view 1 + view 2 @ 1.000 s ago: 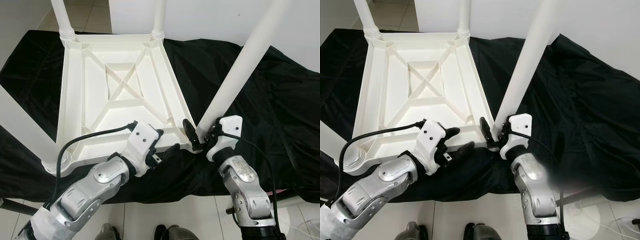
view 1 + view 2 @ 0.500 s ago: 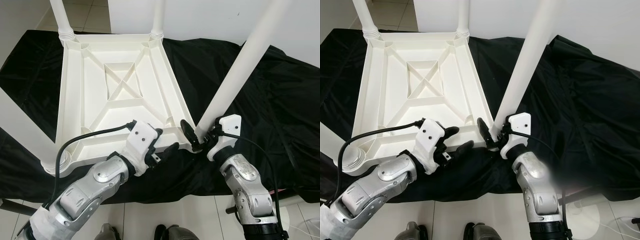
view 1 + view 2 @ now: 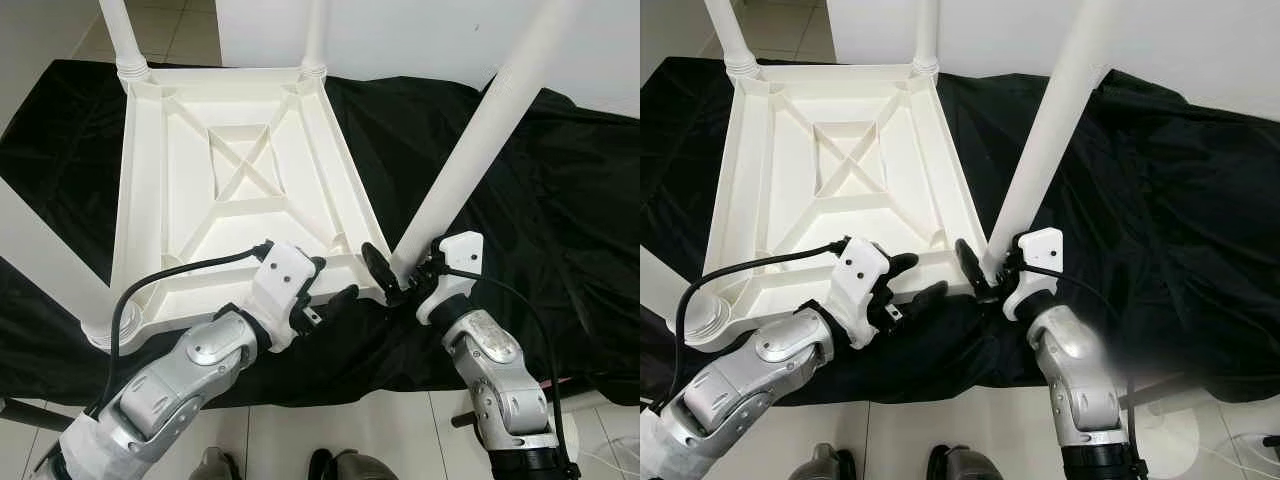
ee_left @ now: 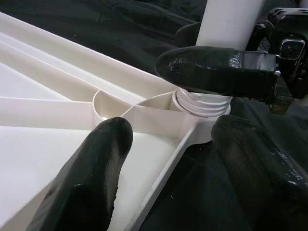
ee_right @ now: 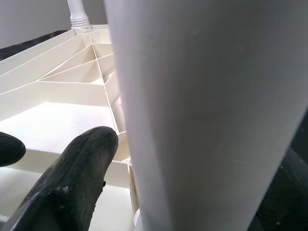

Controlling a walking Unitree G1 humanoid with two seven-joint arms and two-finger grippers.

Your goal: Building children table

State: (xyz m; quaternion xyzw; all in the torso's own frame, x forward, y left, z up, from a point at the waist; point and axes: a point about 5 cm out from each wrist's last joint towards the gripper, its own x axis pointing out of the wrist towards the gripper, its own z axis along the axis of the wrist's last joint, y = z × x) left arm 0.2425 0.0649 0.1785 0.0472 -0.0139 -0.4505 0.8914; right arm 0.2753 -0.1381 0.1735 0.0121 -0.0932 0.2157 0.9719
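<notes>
Gripping smooth round leg [image 3: 478,140]: right end effector [image 3: 392,279]

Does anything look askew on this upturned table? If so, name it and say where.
Nothing does: the white leg at the corner nearest the right gripper stands straight in its socket, like the far legs. The left gripper straddles the tabletop rim beside it.

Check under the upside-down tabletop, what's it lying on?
The tabletop lies on a black cloth that spreads out past its edges. Whatever supports the cloth is covered. White floor tile shows at the near edge.
</notes>
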